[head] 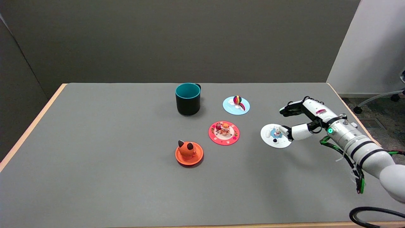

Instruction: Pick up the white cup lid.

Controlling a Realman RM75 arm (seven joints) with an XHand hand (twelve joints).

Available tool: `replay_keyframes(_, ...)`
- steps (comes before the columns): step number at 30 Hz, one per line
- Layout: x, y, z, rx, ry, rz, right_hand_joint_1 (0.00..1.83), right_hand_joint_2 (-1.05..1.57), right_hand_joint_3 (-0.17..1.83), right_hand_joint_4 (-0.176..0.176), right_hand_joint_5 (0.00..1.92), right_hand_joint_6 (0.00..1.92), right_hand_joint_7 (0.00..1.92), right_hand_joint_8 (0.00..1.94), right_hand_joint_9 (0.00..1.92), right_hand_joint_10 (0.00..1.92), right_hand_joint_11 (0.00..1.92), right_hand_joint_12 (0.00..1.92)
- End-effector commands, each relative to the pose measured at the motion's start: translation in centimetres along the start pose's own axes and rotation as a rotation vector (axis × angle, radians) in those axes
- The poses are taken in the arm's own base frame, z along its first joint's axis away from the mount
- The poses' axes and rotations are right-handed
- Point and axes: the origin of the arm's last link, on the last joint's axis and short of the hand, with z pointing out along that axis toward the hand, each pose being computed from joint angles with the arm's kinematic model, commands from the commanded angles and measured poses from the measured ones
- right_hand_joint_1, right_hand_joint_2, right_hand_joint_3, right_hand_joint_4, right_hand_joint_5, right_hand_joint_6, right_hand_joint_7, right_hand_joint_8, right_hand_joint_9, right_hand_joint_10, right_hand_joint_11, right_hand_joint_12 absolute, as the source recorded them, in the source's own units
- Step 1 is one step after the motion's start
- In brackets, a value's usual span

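A grey table [95,152] with a pale wooden edge fills the view. Left of centre at the near side sits an orange cup lid [189,153] topped with a small eared figure. Beyond it, toward the far side, stands a dark mug [188,98] with a teal inside. To the right of these lies a red cup lid [224,133] with small figures on it, and farther back a light blue cup lid [236,105] carrying a striped ball. Right again lies the white cup lid [275,136], flat on the table, with a little figure on top. The right hand [302,120] reaches in from the right: one finger touches the lid's right edge, the others are spread apart above and behind it, and the lid is not lifted.
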Motion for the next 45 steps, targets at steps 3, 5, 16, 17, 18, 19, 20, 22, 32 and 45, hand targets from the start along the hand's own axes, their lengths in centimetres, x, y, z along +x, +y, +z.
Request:
replay_keyframes(3,-0.4,-2.1,0.4,0.078,-0.037,-0.189,0.82,0.42,0.96,-0.14,0.62,0.21,0.7,0.19,0.62,0.2,0.49,0.45)
replay_keyframes(5,-0.1,-2.4,1.1,0.094,-0.03,-0.231,0.83,0.38,0.97,-0.127,0.56,0.2,0.67,0.2,0.59,0.21,0.49,0.39)
replay_keyframes(16,-1.2,-1.8,2.3,0.101,-0.077,-0.318,0.84,0.35,0.97,-0.132,0.49,0.19,0.59,0.2,0.52,0.2,0.48,0.4)
replay_keyframes(17,-1.2,-1.5,2.3,0.092,-0.08,-0.319,0.84,0.36,0.97,-0.132,0.49,0.19,0.6,0.19,0.52,0.19,0.46,0.44)
replay_keyframes(18,-1.3,-1.2,2.2,0.084,-0.083,-0.32,0.84,0.36,0.97,-0.132,0.49,0.19,0.6,0.18,0.52,0.19,0.45,0.44)
replay_keyframes(19,-1.3,-0.9,2.2,0.077,-0.083,-0.319,0.83,0.37,0.97,-0.133,0.48,0.19,0.6,0.19,0.52,0.19,0.45,0.45)
replay_keyframes(20,-1.3,-0.7,2.2,0.069,-0.081,-0.319,0.83,0.38,0.96,-0.133,0.48,0.19,0.59,0.18,0.53,0.19,0.44,0.45)
replay_keyframes(22,-1.0,-0.3,2.3,0.057,-0.073,-0.32,0.82,0.39,0.96,-0.133,0.47,0.18,0.59,0.18,0.53,0.19,0.42,0.45)
replay_keyframes(32,-1.2,-0.1,2.5,0.059,-0.09,-0.384,0.81,0.42,0.96,-0.111,0.49,0.19,0.57,0.18,0.51,0.18,0.38,0.43)
replay_keyframes(45,-2.9,0.6,2.0,0.038,-0.124,-0.377,0.82,0.52,0.88,-0.116,0.61,0.21,0.6,0.2,0.53,0.19,0.4,0.38)
